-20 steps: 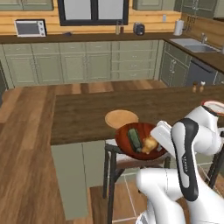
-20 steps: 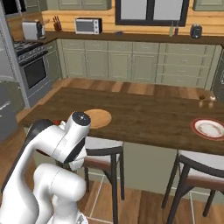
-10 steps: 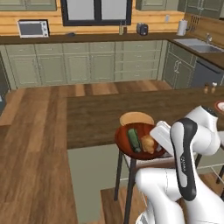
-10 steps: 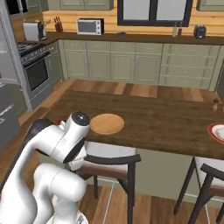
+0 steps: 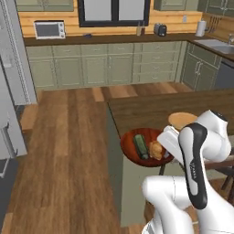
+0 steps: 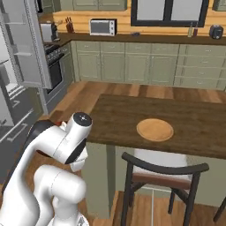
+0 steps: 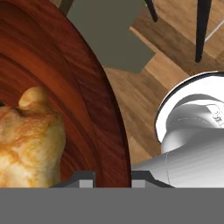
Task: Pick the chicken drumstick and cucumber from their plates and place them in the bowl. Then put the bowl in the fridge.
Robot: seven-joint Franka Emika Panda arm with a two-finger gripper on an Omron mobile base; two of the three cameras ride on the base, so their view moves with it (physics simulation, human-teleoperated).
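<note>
Just off the near corner of the dark wooden island (image 5: 151, 107), the gripper (image 7: 113, 177) is pinched onto the rim of the reddish-brown bowl (image 5: 132, 139) — its fingertips mostly cut off at the hand view's bottom edge. Inside the bowl lie the green cucumber (image 5: 140, 146) and golden chicken drumstick (image 5: 156, 150), the drumstick partly hidden by the white arm. Beyond the bowl, on the island, sits the tan wooden plate (image 6: 154, 129) — half hidden by the arm in the left base view.

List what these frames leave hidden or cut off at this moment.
- Gripper: hand view, fingertips barely rise above the bottom edge.
- Bowl: left base view, right rim hidden by the arm.
- Chicken drumstick: hand view, cut off at the left edge.
- Fridge: right base view, cropped at the left edge.
</note>
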